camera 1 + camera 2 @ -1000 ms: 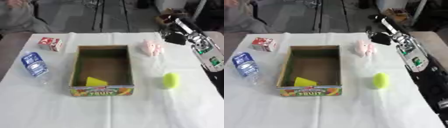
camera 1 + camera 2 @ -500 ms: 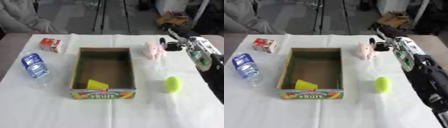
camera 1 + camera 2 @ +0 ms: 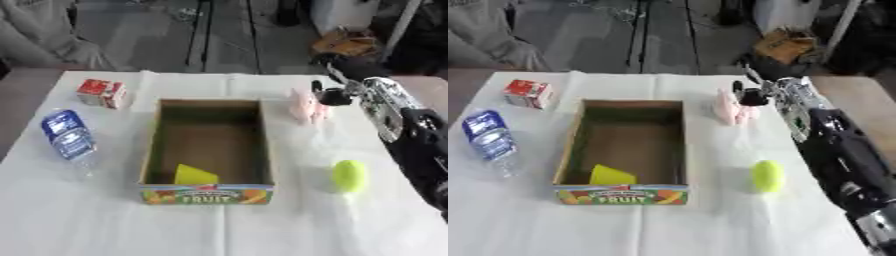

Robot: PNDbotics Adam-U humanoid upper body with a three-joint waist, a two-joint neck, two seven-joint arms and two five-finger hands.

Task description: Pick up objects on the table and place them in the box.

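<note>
Box (image 3: 206, 150) of brown card sits mid table (image 3: 105, 220), a yellow wedge (image 3: 194, 175) inside. We see our right hand (image 3: 756, 95) beside the pink toy (image 3: 730, 108); we can see its fingers.

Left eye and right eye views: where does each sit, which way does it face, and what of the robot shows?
Left eye view: in the head, looking down at the white table; the right arm enters from the right, right hand at the pink toy.
Right eye view: beside it, same downward look; more of the right arm shows.
Shared: fruit box holding a yellow piece, green ball, water bottle, red carton. No left hand.
</note>
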